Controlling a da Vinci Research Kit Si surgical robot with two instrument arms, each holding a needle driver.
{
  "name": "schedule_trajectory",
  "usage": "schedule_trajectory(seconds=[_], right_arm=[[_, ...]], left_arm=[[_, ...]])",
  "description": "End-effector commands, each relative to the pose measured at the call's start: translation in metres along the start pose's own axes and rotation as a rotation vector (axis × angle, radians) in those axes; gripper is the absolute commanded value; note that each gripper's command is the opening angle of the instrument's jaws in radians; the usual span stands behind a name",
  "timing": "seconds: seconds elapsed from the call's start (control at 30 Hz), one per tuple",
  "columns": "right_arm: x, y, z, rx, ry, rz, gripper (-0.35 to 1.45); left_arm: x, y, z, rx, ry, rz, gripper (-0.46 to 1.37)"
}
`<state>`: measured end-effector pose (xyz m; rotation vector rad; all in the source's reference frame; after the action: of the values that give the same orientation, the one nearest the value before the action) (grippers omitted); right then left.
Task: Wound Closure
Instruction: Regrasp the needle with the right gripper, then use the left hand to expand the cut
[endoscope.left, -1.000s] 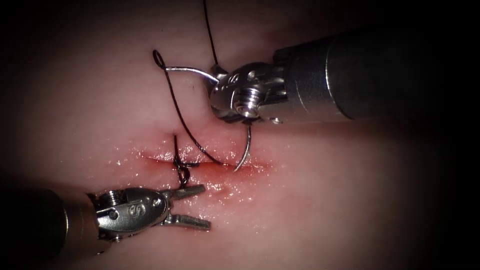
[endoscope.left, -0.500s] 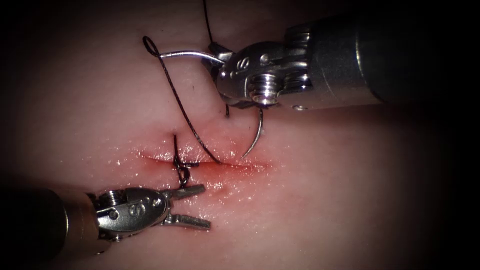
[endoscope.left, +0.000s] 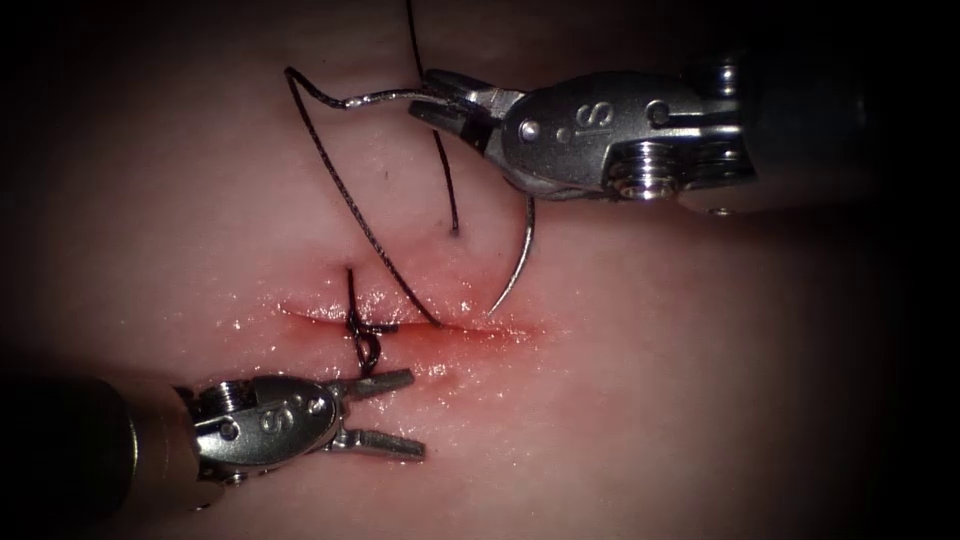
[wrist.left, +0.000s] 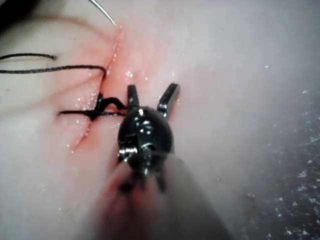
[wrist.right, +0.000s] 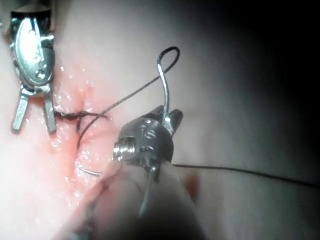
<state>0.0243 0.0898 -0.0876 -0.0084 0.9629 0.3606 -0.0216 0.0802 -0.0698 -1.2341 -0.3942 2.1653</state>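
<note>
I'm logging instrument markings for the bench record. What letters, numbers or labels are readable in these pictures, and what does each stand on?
"S": on the body of the right arm's tool, just behind its jaws, in the endoscope view.
"S": on the body of the left arm's tool, just behind its jaws, in the endoscope view.
In the wrist views, any marks on the two tools are too blurred to read.
</note>
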Motion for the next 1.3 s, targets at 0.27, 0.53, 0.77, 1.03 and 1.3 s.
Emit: schedule_trajectory(seconds=[0.27, 0.53, 0.77, 1.03, 1.3], right_arm=[[-0.0038, 0.0009, -0.0018, 0.207, 0.264, 0.128, -0.35], [-0.0049, 0.0013, -0.0012, 0.275, 0.508, 0.234, -0.35], [-0.0047, 0.001, -0.0007, 0.27, 0.62, 0.317, -0.35], [-0.0048, 0.0007, -0.0007, 0.255, 0.677, 0.4, -0.35], [-0.0051, 0.0003, -0.0005, 0.257, 0.697, 0.427, -0.35]], left_arm=[[0.0006, -0.0005, 0.0002, -0.005, 0.011, 0.009, 0.49], [0.0033, -0.0011, -0.0001, -0.019, 0.004, 0.022, 0.45], [0.0048, -0.0016, 0.0003, -0.02, 0.002, 0.015, 0.48], [0.0051, -0.0023, 0.0006, -0.011, 0.021, 0.003, 0.53], [0.0051, -0.0023, 0.0005, -0.01, 0.039, -0.01, 0.54]])
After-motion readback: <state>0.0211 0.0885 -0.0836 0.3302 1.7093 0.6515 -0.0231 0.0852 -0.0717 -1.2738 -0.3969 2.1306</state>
